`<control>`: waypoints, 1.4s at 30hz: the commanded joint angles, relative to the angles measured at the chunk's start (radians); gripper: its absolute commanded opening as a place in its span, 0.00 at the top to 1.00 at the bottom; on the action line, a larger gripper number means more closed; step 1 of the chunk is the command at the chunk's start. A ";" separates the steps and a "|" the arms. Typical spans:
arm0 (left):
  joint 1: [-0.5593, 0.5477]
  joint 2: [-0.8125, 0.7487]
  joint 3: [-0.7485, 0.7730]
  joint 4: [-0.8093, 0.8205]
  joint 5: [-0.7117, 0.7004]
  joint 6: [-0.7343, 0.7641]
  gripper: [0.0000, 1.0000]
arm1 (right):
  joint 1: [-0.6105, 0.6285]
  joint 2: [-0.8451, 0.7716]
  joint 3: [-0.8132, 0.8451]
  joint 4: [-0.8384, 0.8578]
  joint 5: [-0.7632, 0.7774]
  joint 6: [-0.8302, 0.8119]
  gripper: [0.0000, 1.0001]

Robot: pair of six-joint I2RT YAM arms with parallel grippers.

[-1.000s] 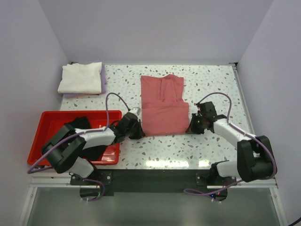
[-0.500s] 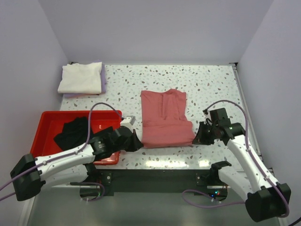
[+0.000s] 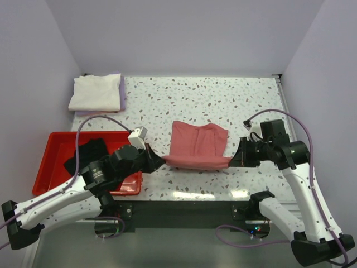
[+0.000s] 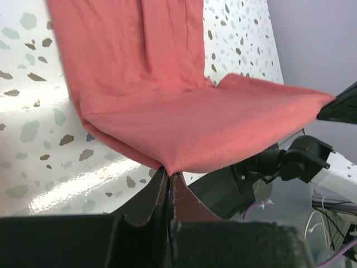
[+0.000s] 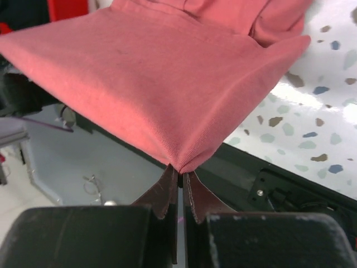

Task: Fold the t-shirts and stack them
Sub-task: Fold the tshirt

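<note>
The left pincer (image 4: 168,181) is clenched on one near corner of the salmon t-shirt (image 3: 198,146). The right pincer (image 5: 179,176) grips the opposite near corner, and both are raised off the tabletop (image 3: 223,100). Between them the hem stretches taut, likely so the cloth folds without wrinkles. Beyond the pincers the shirt's far half lies flat, anchoring the crease, so the near half looks meant to go over it. Well beyond the left pincer a folded cream t-shirt (image 3: 96,92) sits as the stack. Just outside that pincer a black t-shirt (image 3: 89,153) lies in the red tray (image 3: 53,145).
</note>
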 commanded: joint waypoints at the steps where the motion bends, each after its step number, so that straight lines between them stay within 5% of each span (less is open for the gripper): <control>1: -0.002 -0.017 0.080 -0.056 -0.103 0.030 1.00 | 0.000 0.020 0.028 -0.031 -0.165 -0.018 1.00; 18: 0.000 0.141 0.184 -0.116 -0.476 -0.053 1.00 | -0.014 0.129 -0.067 0.123 -0.240 0.041 1.00; 30: 0.214 0.352 0.247 0.119 -0.272 0.132 1.00 | -0.072 0.229 -0.082 0.209 -0.239 0.027 1.00; 42: 0.263 0.595 0.393 0.203 -0.266 0.214 1.00 | -0.166 0.329 -0.109 0.301 -0.280 0.019 1.00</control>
